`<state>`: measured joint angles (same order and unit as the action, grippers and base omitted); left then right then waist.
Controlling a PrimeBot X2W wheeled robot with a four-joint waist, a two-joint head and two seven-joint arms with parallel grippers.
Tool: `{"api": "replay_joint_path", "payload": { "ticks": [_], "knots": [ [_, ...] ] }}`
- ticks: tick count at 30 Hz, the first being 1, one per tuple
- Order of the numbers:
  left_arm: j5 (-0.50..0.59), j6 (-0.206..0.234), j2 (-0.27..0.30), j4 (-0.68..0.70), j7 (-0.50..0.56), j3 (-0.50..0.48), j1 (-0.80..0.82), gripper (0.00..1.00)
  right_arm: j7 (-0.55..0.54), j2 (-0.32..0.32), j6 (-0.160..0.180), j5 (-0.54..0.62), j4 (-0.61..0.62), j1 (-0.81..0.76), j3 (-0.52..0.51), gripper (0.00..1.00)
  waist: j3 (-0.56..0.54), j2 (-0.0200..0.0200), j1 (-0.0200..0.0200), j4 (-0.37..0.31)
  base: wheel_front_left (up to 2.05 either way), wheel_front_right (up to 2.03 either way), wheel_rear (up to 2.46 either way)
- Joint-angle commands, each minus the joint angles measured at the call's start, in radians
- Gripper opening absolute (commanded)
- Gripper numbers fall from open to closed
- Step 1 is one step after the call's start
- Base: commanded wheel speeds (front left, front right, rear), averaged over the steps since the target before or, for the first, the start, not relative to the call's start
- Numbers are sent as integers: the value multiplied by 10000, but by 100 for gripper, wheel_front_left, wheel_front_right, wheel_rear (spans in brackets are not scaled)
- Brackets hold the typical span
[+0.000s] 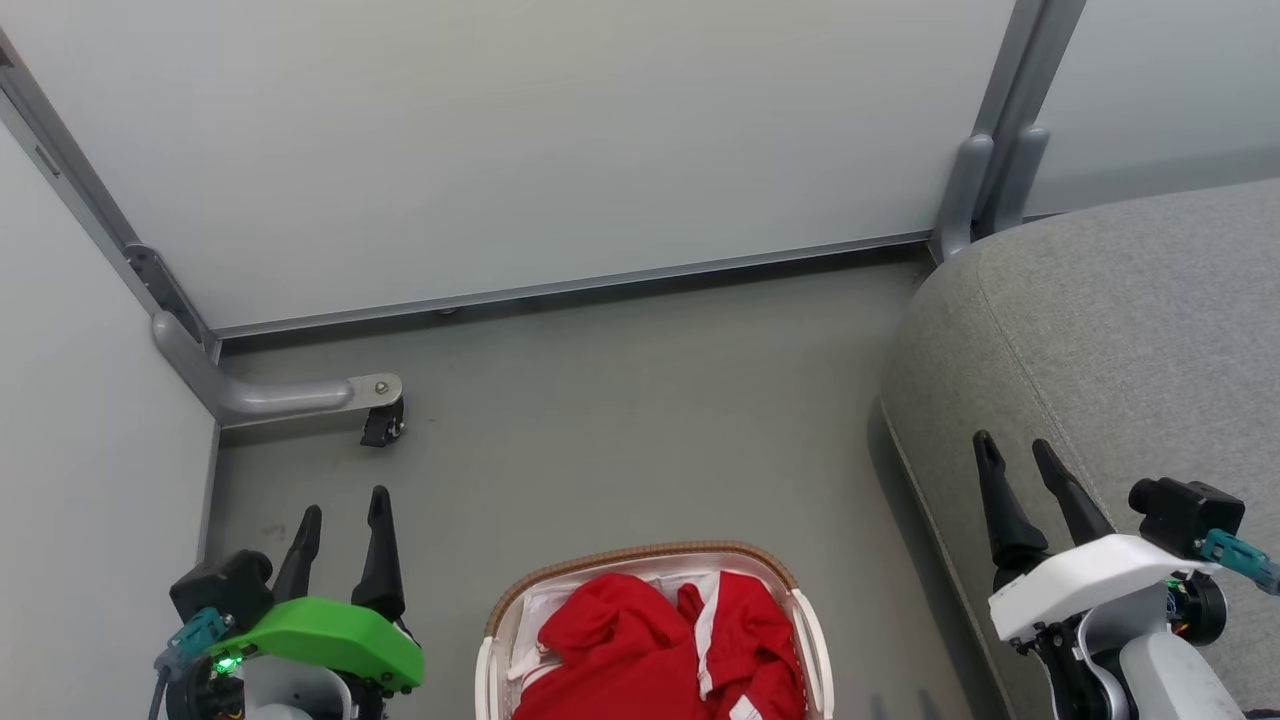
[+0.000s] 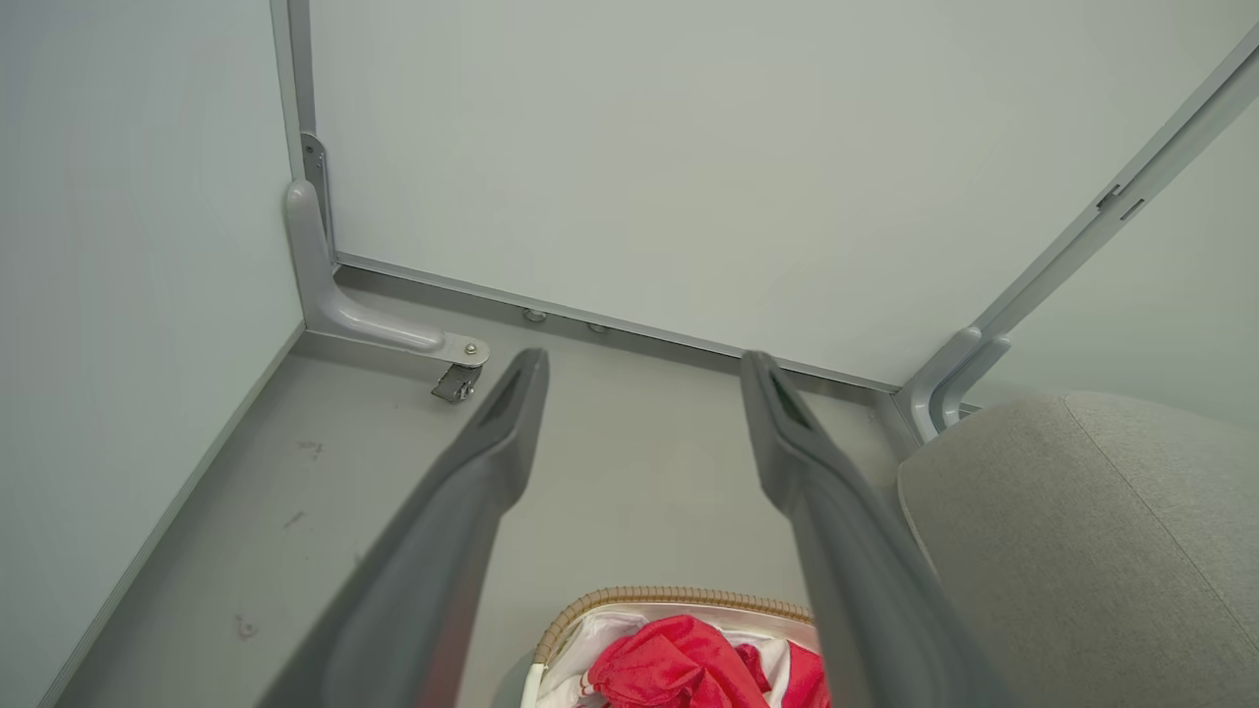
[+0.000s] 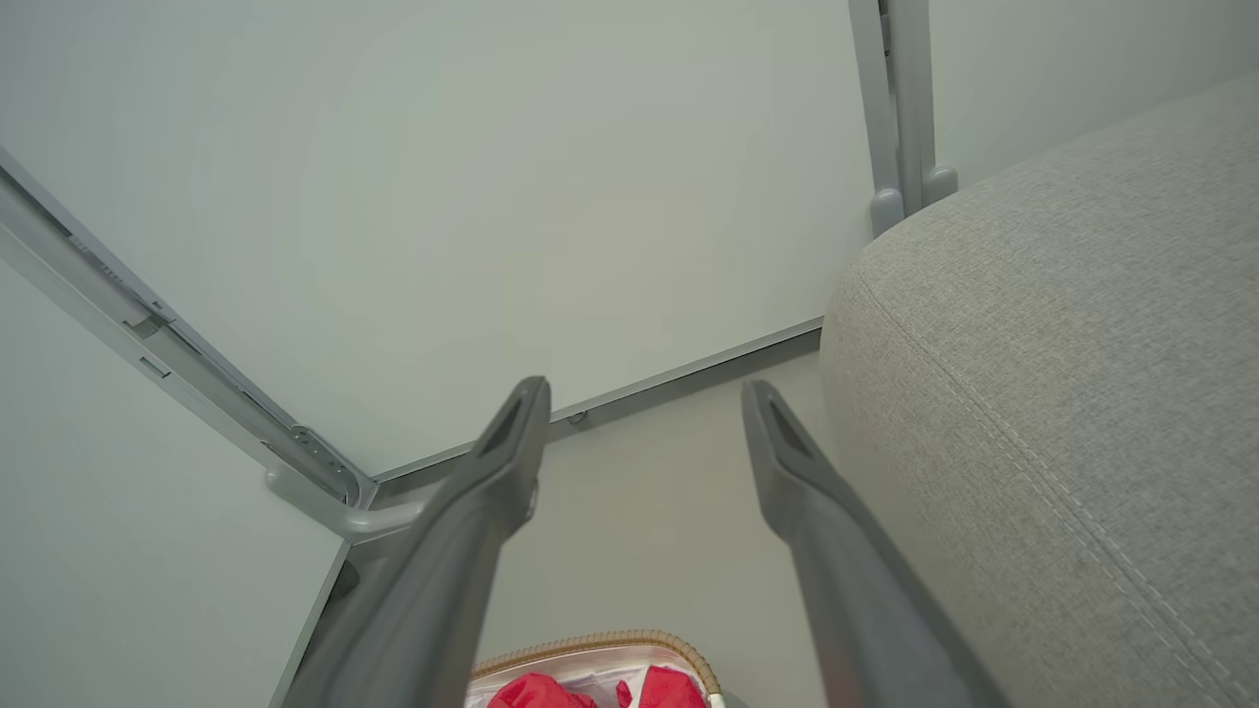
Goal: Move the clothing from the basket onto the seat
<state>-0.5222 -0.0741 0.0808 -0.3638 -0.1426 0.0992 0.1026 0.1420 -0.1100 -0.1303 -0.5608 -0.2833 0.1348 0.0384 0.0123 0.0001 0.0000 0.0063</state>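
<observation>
Red clothing (image 1: 655,645) with white stripes lies bunched in the basket (image 1: 640,557), whose brown woven rim and white liner sit on the floor at the bottom centre of the head view. The grey seat (image 1: 1110,330) rises to the right of the basket. My left gripper (image 1: 340,515) hangs open to the basket's left, nothing between its fingers. My right gripper (image 1: 1018,452) is open above the seat's front edge. In the left wrist view the clothing (image 2: 689,669) shows at the bottom between the fingers and the seat (image 2: 1082,541) to the right of the left gripper (image 2: 644,369). In the right wrist view the right gripper (image 3: 644,398) points past the basket (image 3: 600,644).
Pale partition walls (image 1: 520,140) close the back and left. A grey metal foot with a caster (image 1: 383,425) juts onto the floor at the left corner. A grey post (image 1: 985,180) stands where the wall meets the seat. Grey floor (image 1: 640,430) lies beyond the basket.
</observation>
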Motion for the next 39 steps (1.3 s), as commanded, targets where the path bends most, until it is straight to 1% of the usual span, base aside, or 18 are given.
{"api": "replay_joint_path", "payload": {
  "ticks": [1,9,14,20,28,32,39],
  "knots": [
    [343,60,26,18,-97,66,129,100,119,-60,-4,322,36,9,43,100,-10,-1,0,3,0,0,0],
    [1058,171,-57,-81,-291,191,8,100,309,-41,-5,1238,-128,-69,35,100,-51,-1,0,-3,0,0,0],
    [1474,301,-97,-140,-408,67,-102,100,428,-40,-5,1799,-360,-150,-164,100,-91,-1,0,-10,0,0,0],
    [1831,357,-138,-217,-558,-244,-219,100,561,25,-4,2374,-510,-224,-537,100,-124,-1,0,-23,0,0,0],
    [2487,189,-194,-454,-718,-420,-373,100,740,28,-5,3030,-588,-240,-578,100,-105,-1,0,-57,0,0,0],
    [2775,-56,-229,-716,-806,-221,-374,100,821,99,-5,3350,-531,-195,-462,100,66,-1,0,-148,0,0,0],
    [3202,-377,-271,-1125,-937,163,240,100,944,204,-4,3923,-198,340,-136,100,1120,-1,0,-601,0,0,0]
  ]
}}
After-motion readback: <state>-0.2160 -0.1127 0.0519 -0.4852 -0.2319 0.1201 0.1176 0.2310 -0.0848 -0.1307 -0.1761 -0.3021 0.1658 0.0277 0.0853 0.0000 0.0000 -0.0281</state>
